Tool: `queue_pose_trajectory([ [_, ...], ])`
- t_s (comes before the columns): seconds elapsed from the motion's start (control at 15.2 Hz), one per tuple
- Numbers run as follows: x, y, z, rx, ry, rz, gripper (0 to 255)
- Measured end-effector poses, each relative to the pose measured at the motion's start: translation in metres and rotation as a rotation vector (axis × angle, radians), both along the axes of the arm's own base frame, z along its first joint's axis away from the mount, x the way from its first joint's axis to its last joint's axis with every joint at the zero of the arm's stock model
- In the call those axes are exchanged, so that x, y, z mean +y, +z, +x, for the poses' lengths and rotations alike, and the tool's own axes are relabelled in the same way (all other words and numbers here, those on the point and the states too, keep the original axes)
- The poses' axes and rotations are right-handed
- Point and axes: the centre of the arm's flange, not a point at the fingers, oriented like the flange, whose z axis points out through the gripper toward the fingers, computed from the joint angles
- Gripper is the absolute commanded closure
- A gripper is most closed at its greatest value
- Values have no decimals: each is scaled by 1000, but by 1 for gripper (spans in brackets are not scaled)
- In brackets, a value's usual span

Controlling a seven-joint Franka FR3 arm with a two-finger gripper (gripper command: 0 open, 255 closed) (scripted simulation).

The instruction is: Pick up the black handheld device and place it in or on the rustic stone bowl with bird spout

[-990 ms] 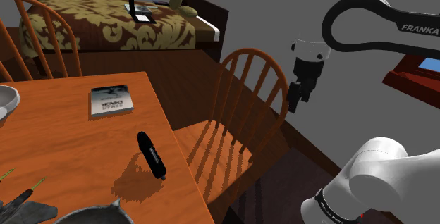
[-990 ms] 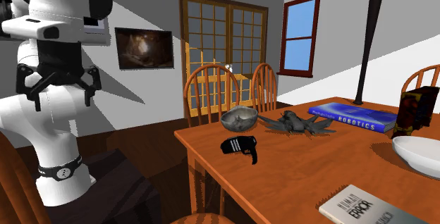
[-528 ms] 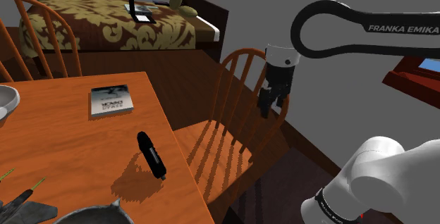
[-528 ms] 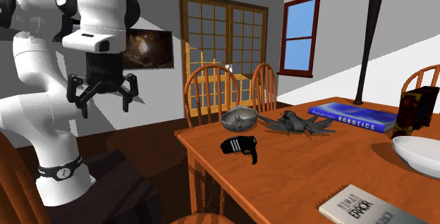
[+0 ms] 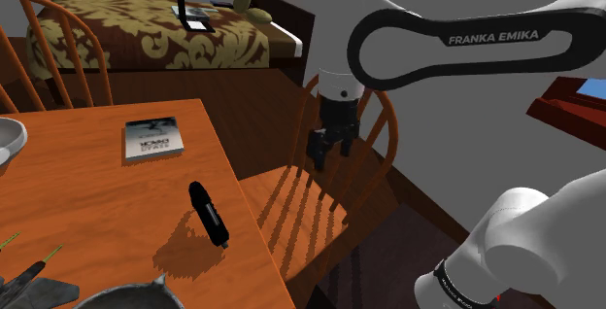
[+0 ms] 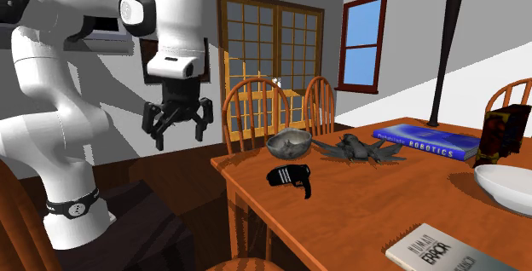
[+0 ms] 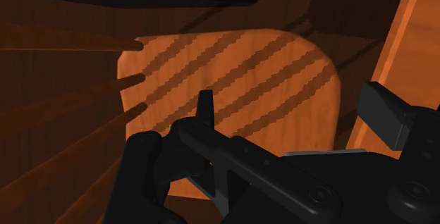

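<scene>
Black handheld device (image 5: 209, 215), slim with a short grip, lies flat near the table's edge, at the lower middle of the shoulder view. In the second exterior view it sits just in front of the grey stone bowl (image 6: 288, 144). On the orange wooden table (image 5: 78, 200) are also a grey book (image 5: 153, 139), a blue Robotics book (image 6: 426, 141) and a white bowl (image 6: 507, 184). Off the table, the gripper (image 5: 322, 156) hangs over a spindle-back chair (image 5: 282, 195), fingers spread apart, grasping nothing. A patterned bed (image 5: 165, 30) stands at the upper left.
</scene>
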Motion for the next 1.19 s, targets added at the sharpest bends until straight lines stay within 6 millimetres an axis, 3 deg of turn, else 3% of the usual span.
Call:
queue_pose_trajectory([
  [1.19, 199, -48, 104, -17, 13, 63, 0],
])
